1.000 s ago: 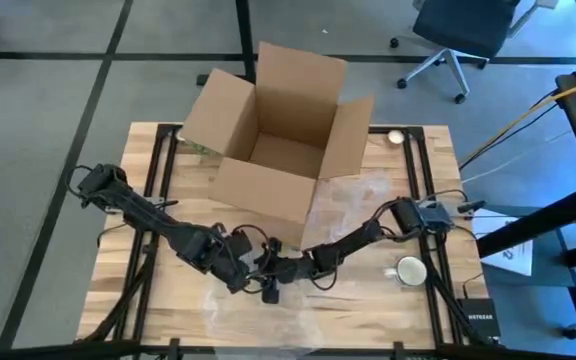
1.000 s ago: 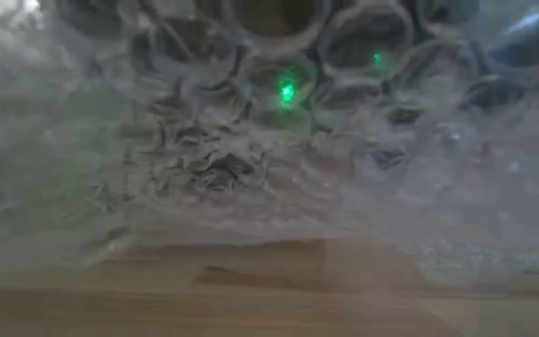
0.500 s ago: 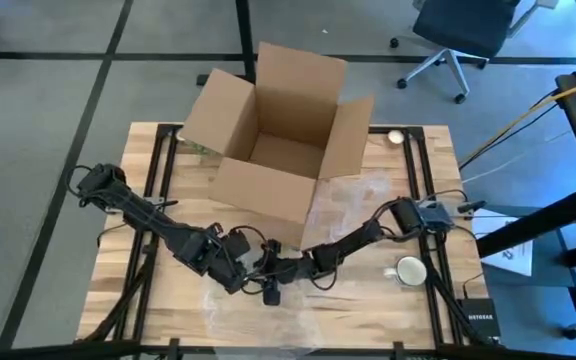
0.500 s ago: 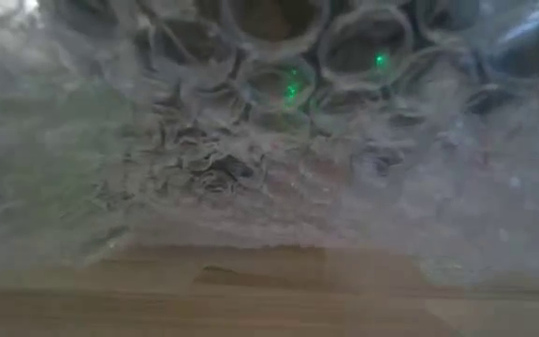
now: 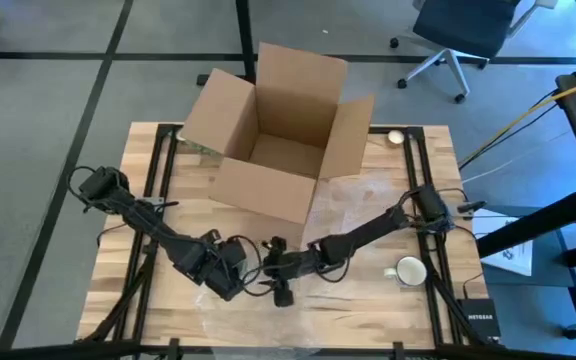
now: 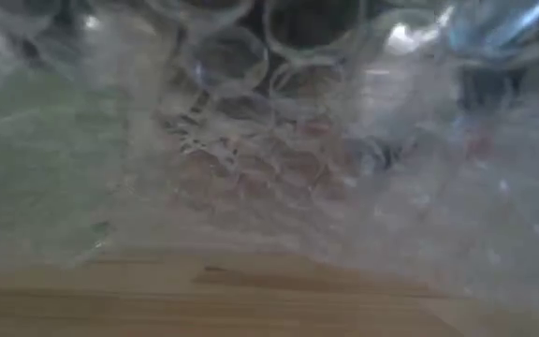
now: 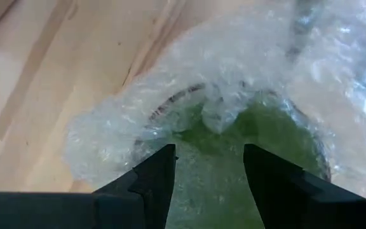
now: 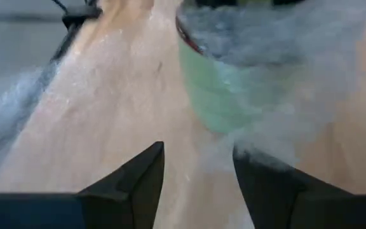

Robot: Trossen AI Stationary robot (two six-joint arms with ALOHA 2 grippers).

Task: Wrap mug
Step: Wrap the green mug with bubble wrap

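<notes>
Two arms meet low at the table's (image 5: pixel 168 300) front: left tool (image 5: pixel 236 280), right tool (image 5: pixel 280 268), one white mug (image 5: pixel 410 270) apart beside the right arm, one box (image 5: pixel 273 130). Low view: bubble wrap (image 6: pixel 279 159) and bare tabletop. Left wrist: fingers (image 7: pixel 154 175) wide, green mug (image 7: pixel 234 159) directly ahead under wrap. Right wrist: fingers (image 8: pixel 138 178) wide, green mug just beyond.

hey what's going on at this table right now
Two robot arms are working together near the front middle of the wooden table, wrapping a green mug in bubble wrap. The left gripper is open right at the half-covered mug, with wrap bunched over its rim. The right gripper is open too, low over the sheet and facing the mug. An open cardboard box waits behind them, and a white mug sits unwrapped off to the right.
</notes>
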